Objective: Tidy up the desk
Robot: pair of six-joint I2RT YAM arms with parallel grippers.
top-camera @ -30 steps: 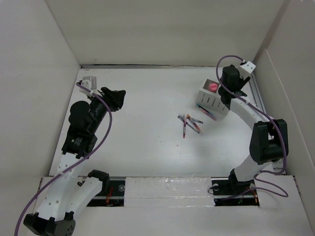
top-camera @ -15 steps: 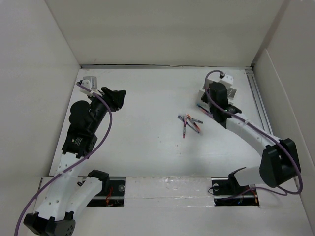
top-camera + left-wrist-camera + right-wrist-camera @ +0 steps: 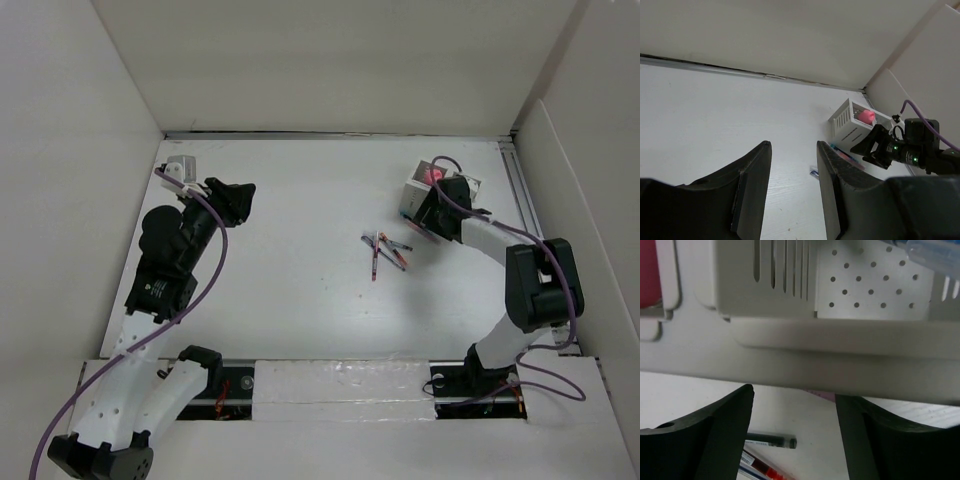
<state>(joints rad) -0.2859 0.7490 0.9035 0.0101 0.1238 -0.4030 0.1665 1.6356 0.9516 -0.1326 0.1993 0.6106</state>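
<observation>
Top view: the large flat white surface, matte and walled by white panels on three sides, spreads under both arms, with a metal rail along its right edge. Over the far-left part hangs the left end effector, well apart from every loose item. At far right the right end effector sits close against the near side of a small white slotted plastic organizer box. A pink object lies in one open compartment. A loose cluster of thin pens lies near the box on its left, several crossing one another. Left wrist view: the dark fingers stand narrow, with a slim gap and nothing between them. Right wrist view: the black fingers are spread wide and hold nothing. The box's slotted, perforated wall fills the frame straight ahead. A black pen lies on the surface below.
</observation>
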